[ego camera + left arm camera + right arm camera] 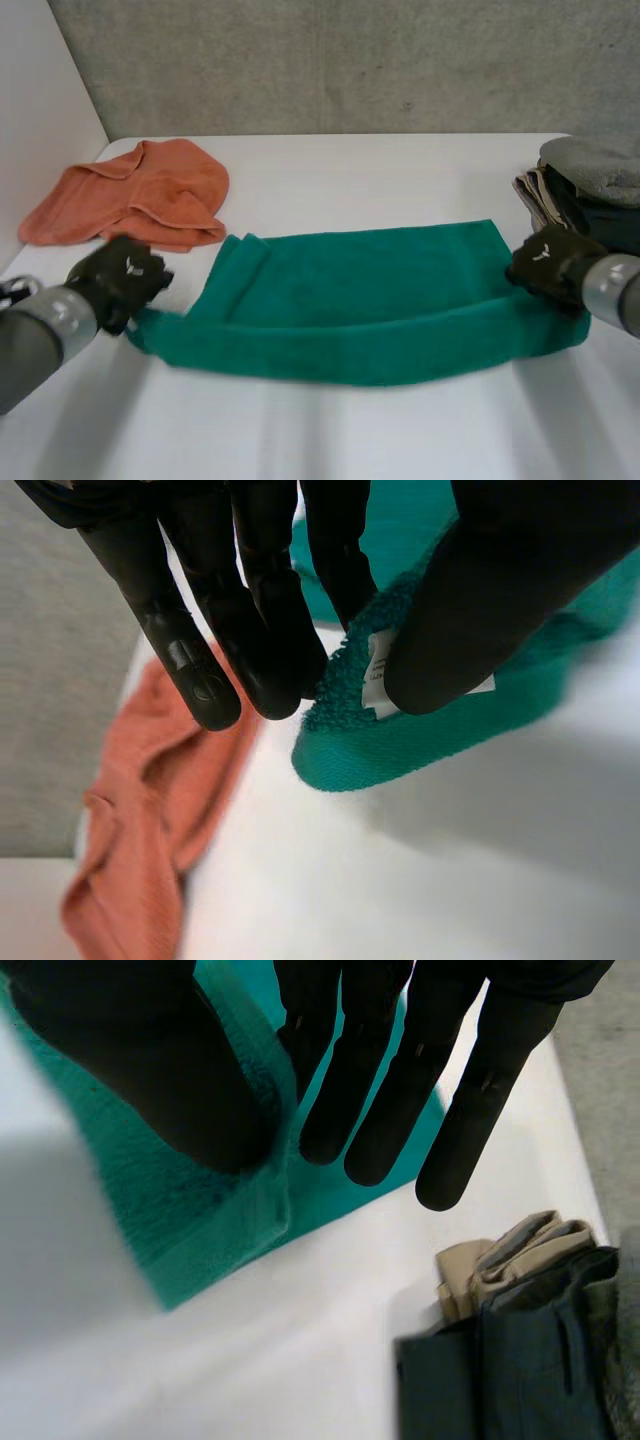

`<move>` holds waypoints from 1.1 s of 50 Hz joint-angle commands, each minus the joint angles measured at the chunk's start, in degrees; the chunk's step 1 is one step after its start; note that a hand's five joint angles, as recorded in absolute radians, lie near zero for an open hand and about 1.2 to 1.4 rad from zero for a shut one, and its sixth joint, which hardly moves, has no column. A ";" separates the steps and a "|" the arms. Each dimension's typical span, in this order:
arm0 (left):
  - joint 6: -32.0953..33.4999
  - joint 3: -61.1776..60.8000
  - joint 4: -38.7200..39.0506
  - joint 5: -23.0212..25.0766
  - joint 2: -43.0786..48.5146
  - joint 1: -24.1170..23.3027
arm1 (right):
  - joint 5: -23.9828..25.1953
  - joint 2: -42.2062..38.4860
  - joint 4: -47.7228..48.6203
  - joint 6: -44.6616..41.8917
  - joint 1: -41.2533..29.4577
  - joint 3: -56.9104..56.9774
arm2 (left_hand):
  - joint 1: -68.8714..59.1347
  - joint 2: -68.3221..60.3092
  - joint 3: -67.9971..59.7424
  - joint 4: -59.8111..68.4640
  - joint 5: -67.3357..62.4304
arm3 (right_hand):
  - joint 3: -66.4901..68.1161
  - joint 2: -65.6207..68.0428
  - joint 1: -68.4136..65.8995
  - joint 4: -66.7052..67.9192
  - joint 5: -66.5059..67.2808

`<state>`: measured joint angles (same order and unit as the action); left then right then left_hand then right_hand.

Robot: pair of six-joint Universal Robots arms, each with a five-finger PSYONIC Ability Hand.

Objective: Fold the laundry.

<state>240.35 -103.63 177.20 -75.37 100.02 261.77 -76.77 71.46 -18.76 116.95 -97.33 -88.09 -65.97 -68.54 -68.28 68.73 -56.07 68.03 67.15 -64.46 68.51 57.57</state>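
Note:
A green towel lies spread across the middle of the white table, its near edge doubled over. My left hand holds the towel's near left corner. In the left wrist view that corner, with its white label, is pinched between the thumb and the fingers. My right hand is at the towel's right edge, near its front corner. In the right wrist view the thumb and a finger pinch the green edge.
An orange towel lies crumpled at the far left, just behind my left hand, also in the left wrist view. A stack of folded dark and beige clothes sits at the right edge, close behind my right hand; it appears again as the stack.

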 commanded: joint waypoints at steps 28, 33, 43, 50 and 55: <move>-24.14 48.54 27.58 -14.37 22.15 -4.34 | -7.61 -10.81 43.54 29.74 -7.87 32.72 | -14.03 -11.46 -11.72 11.27 -13.93 | 11.97 12.85 -15.54 11.49 12.43; -24.06 41.16 29.17 -12.44 22.15 -5.13 | -6.47 -12.57 39.50 29.04 -8.22 29.20 | -14.03 -11.46 -11.72 11.27 -13.93 | 11.97 12.85 -15.54 11.49 12.43; -20.99 19.65 27.77 -11.38 20.32 -7.15 | -3.74 -14.68 28.18 20.27 -7.96 17.44 | -14.03 -11.46 -11.72 11.27 -13.93 | 11.97 12.85 -15.54 11.49 12.43; -17.56 2.93 24.61 -8.58 12.58 -7.24 | -3.92 -10.74 15.00 11.38 -4.71 9.17 | -14.03 -11.46 -11.72 11.27 -13.93 | 11.97 12.85 -15.54 11.49 12.43; -10.98 -10.41 17.60 -2.61 0.65 -4.96 | -3.57 -2.04 -1.62 2.86 0.12 1.26 | -14.03 -11.46 -11.72 11.27 -13.93 | 11.97 12.85 -15.54 11.49 12.43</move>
<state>223.18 -100.47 201.64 -83.62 112.29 254.70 -80.42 60.85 -3.87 128.53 -101.99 -78.92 -65.97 -68.63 -68.41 68.97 -56.07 68.06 67.15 -64.46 68.55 57.47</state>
